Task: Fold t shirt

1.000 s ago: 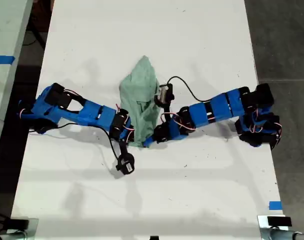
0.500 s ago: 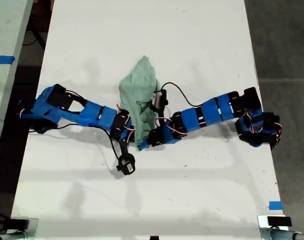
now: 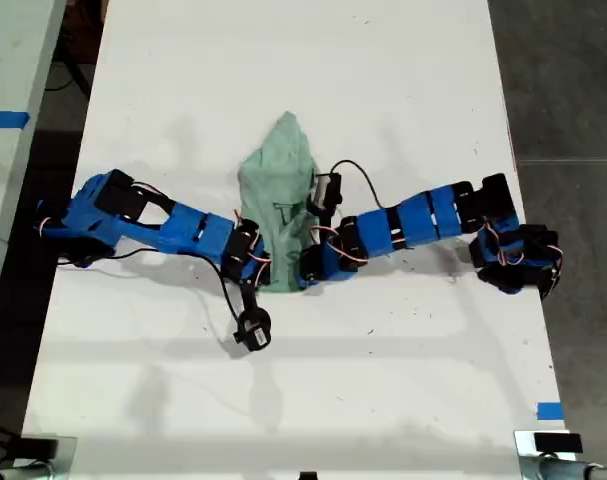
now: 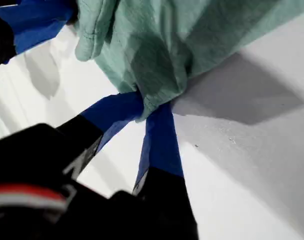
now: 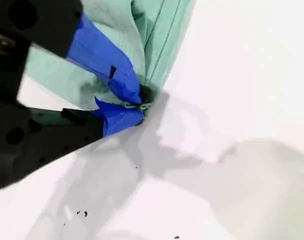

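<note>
The pale mint-green t shirt (image 3: pixel 281 185) lies bunched in a narrow strip at the middle of the white table (image 3: pixel 383 80). My first gripper (image 3: pixel 263 278), on the arm from the exterior view's left, is shut on the shirt's near hem. In the first wrist view its blue fingertips (image 4: pixel 149 107) pinch the fabric (image 4: pixel 157 45), which is lifted a little off the table. My second gripper (image 3: pixel 303 272), on the arm from the exterior view's right, is shut on the same end, right beside the first. The second wrist view shows its jaws (image 5: pixel 138 103) closed on the hem of the cloth (image 5: pixel 157 30).
The blue tip of the second arm (image 4: pixel 31 20) shows behind the cloth in the first wrist view. Both arm bases stand at the table's side edges in the exterior view, and a second table (image 3: pixel 13 60) lies at that view's left. Blue tape (image 3: pixel 549 410) marks the near right edge.
The second arm has lowered its gripper a little beside the first and closed its jaws. The shirt's near end has hardly changed. The first arm has hardly moved.
</note>
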You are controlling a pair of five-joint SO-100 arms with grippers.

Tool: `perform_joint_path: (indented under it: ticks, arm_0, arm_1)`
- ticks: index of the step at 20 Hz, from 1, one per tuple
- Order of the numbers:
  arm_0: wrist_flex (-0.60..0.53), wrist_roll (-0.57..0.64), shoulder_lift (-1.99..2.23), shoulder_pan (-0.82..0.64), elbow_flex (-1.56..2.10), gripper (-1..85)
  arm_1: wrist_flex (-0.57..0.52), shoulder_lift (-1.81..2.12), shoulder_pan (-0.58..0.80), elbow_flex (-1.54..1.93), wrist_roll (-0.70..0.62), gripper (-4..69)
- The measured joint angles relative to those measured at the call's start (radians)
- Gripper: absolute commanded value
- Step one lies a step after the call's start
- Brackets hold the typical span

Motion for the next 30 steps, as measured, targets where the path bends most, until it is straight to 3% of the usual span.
perform_joint_path:
  ticks: [3, 6, 9, 11, 14, 17, 18, 19, 20, 23, 25, 28, 29, 30]
  arm_0:
    - [-0.026, 0.04, -0.002, 0.008, -0.021, -0.3]
    - [-0.124, 0.123, 0.086, 0.052, -0.02, -0.3]
    - [-0.164, 0.16, 0.222, 0.118, -0.02, -0.3]
    - [-0.133, 0.166, 0.301, 0.12, -0.02, -0.3]
    - [-0.037, 0.204, 0.422, 0.043, 0.002, -0.3]
    - [0.018, 0.356, 0.489, -0.143, 0.002, -0.3]
    - [0.026, 0.419, 0.503, -0.216, 0.011, 3.4]
    - [0.031, 0.479, 0.512, -0.284, 0.028, 20.3]
    - [0.032, 0.518, 0.515, -0.354, 0.054, 23.9]
    - [0.04, 0.611, 0.529, -0.525, 0.061, 23.9]
    - [0.038, 0.649, 0.594, -0.589, 0.061, 18.8]
    - [0.035, 0.684, 0.767, -0.643, 0.077, 0.4]
    - [0.035, 0.693, 0.834, -0.653, 0.1, -0.2]
    - [0.035, 0.699, 0.907, -0.663, 0.133, -0.2]
  arm_1:
    - [0.135, -0.002, -0.012, -0.086, 0.0, 0.7]
    - [0.261, 0.041, -0.103, -0.155, 0.015, 0.7]
    - [0.298, 0.132, -0.229, -0.173, 0.043, 0.7]
    - [0.299, 0.215, -0.25, -0.173, 0.02, 0.7]
    - [0.301, 0.416, -0.153, -0.104, -0.107, 0.7]
    - [0.354, 0.584, 0.046, -0.058, -0.23, 0.9]
    - [0.376, 0.617, 0.118, -0.058, -0.278, 6.4]
    - [0.394, 0.637, 0.175, -0.058, -0.313, 25.7]
    - [0.408, 0.647, 0.222, -0.052, -0.351, 34.9]
    - [0.448, 0.649, 0.301, -0.052, -0.44, 39.2]
    - [0.492, 0.655, 0.353, -0.038, -0.459, 38.0]
    - [0.565, 0.775, 0.451, 0.052, -0.46, 33.3]
    - [0.577, 0.856, 0.483, 0.106, -0.46, 24.7]
    - [0.586, 0.942, 0.509, 0.163, -0.46, 6.4]
